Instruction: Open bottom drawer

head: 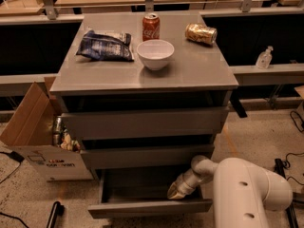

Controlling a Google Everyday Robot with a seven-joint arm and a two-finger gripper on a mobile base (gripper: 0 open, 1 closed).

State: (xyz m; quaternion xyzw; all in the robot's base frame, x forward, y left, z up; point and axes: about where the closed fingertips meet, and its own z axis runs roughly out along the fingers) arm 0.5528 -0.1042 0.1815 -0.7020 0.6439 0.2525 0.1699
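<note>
Cabinet (202,68): grey, three handleless drawers stacked at the front.
Bottom drawer (148,208): lowest in the cabinet, pulled out towards the room, grey box interior showing.
Upper two drawers: both sit slightly proud of the cabinet's frame.
Gripper (175,191): low at the cabinet's right side, reaching down into the open bottom drawer near its right wall.
Grip: cannot tell whether it is released or clenched.
Arm (247,194): white, just off the cabinet's lower right corner.
On the cabinet top: white bowl (155,54), upright red can (151,26), gold can (201,33) on its side, dark snack bag (105,45).
Left of the cabinet: open cardboard box (33,127), against its side.
</note>
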